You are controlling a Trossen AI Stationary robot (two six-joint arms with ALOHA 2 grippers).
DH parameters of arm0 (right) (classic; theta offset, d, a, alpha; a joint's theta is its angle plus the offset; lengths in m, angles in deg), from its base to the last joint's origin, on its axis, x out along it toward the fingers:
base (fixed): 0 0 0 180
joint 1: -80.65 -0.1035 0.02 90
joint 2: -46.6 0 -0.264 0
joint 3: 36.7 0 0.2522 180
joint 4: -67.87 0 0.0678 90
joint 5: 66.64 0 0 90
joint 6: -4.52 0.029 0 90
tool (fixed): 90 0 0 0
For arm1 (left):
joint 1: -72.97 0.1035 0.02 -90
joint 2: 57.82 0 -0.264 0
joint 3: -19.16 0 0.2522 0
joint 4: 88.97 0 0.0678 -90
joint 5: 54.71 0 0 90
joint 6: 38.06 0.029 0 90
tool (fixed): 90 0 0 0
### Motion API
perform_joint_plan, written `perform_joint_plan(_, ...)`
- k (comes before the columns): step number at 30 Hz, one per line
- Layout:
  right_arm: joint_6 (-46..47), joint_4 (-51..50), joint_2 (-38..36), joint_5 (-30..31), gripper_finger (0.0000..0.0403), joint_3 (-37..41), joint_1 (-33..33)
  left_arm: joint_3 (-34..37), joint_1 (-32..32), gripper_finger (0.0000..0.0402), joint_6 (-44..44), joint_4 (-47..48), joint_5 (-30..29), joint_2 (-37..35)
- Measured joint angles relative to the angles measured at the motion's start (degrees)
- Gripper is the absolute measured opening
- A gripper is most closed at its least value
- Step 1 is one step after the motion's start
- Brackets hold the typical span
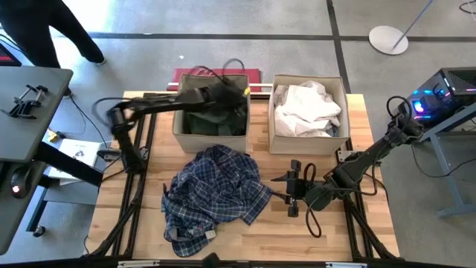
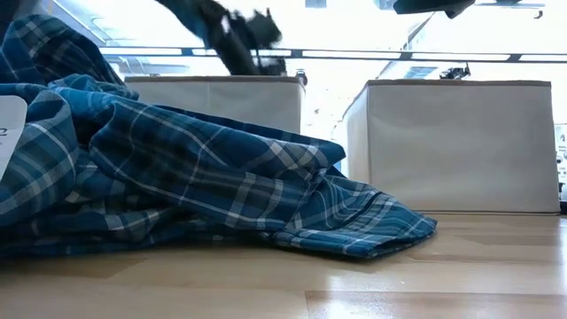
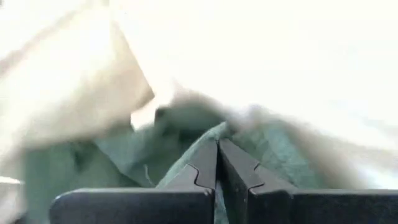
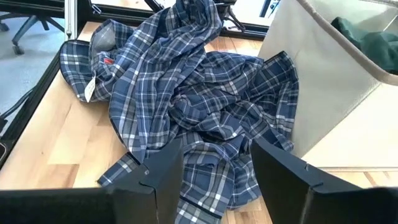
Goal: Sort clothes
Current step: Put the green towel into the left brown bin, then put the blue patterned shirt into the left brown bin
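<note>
A blue plaid shirt (image 1: 212, 193) lies crumpled on the wooden table, in front of the left beige box (image 1: 178, 123). It also shows in the low view (image 2: 177, 186) and the right wrist view (image 4: 193, 99). Dark green pieces (image 1: 212, 120) fill the left box. White shirts (image 1: 305, 108) fill the right beige box (image 1: 346, 112). My left gripper (image 1: 232, 98) reaches into the left box from the left and is shut on a dark green piece (image 3: 267, 149). My right gripper (image 1: 288, 190) is open and empty just to the right of the plaid shirt, its fingers pointing at the shirt. My left gripper pinches a raised fold of the dark green piece (image 3: 208, 135) between its two shut fingertips (image 3: 205, 163). It comes from the table's left, slanting down into the box. The rest of the cloth lies in the box against the beige wall.
A red flat thing (image 1: 216, 73) lies behind the left box. A grey side table with a black clamp (image 1: 22, 100) stands at the left, and a person's legs (image 1: 52, 30) show beyond it. A lit electronics box (image 1: 446, 93) stands at the right. Bare wood lies along the near edge (image 1: 297, 238).
</note>
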Motion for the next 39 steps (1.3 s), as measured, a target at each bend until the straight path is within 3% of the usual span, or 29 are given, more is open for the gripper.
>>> perform_joint_plan(8,0.44,-0.2,0.0,0.83,0.0179,0.0,0.0,-0.07,-5.15,0.003,-4.06,1.76,4.05,-18.29)
perform_joint_plan(12,2.82,0.36,0.0,0.83,0.0179,0.0,0.0,-0.12,-10.52,0.0053,-5.8,7.63,7.13,-24.71)
perform_joint_plan(16,2.62,2.21,0.0,0.85,0.0179,0.0,0.0,-0.08,-19.41,0.0059,-7.93,14.85,7.04,-28.77)
perform_joint_plan(20,0.61,4.31,0.0,0.83,0.0179,0.0,0.0,-0.1,-32.34,0.006,-9.72,19.75,6.09,-29.02)
perform_joint_plan(23,-0.54,4.62,0.0,0.85,0.0179,0.0,0.0,0.0,-43.38,0.0059,-11.39,22.58,2.51,-27.3)
perform_joint_plan(26,-1.64,4.77,0.0,0.84,0.0179,0.0,0.0,0.0,-53.29,0.0051,-15.28,28.2,-5.15,-24.43)
perform_joint_plan(31,-3.37,5.47,0.0,0.83,0.0179,0.0,0.0,2.0,-62.64,0.0037,-31.92,38.28,-26.24,-19.08)
perform_joint_plan(35,-3.52,6.24,0.0,0.84,0.0179,0.0,0.0,8.01,-62.11,0.0046,-44.74,36.44,-27.18,-18.01)
perform_joint_plan(39,-3.46,6.92,0.0,0.18,0.0179,0.0,-0.01,15.82,-62.21,0.0084,-47.13,25.49,-26.93,-17.95)
